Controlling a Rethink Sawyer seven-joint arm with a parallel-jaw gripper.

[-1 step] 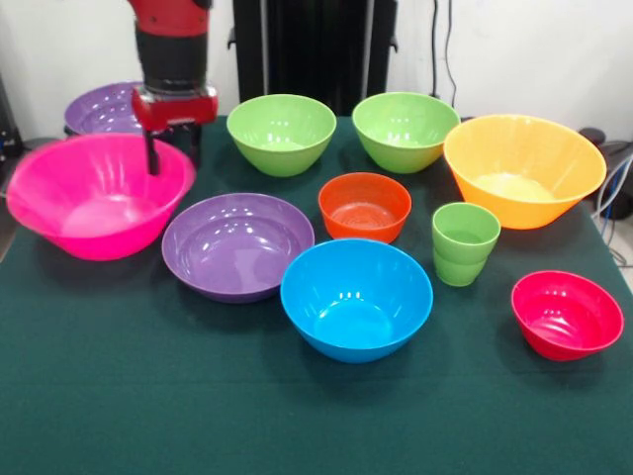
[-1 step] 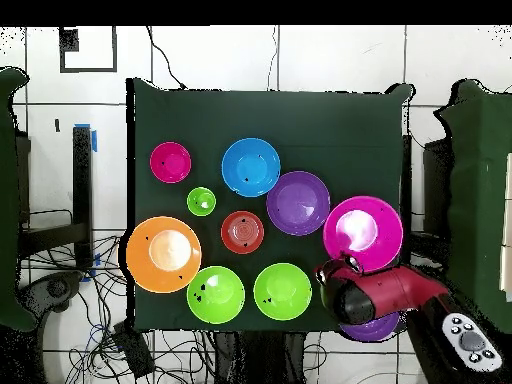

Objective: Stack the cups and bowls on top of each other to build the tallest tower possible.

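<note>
My gripper [image 1: 174, 150] hangs open at the far right rim of the large hot-pink bowl [image 1: 94, 198] [image 2: 362, 232], one finger [image 1: 153, 153] inside the rim and the other outside. Behind it lies a purple bowl [image 1: 99, 107], partly hidden by the arm. A second purple bowl [image 1: 237, 245], a blue bowl [image 1: 356, 297], a small orange bowl [image 1: 364, 206] and a red-pink bowl [image 1: 567, 315] sit separately. Two lime-green bowls [image 1: 282, 134] [image 1: 406, 129] and the yellow-orange bowl [image 1: 524, 168] stand along the back. One green cup stands upright.
The dark green cloth [image 1: 148, 396] covers the table, with open cloth along the front edge. In the overhead view the arm [image 2: 395, 292] reaches over the table's edge beside the pink bowl. Cables [image 2: 150, 345] lie on the floor around the table.
</note>
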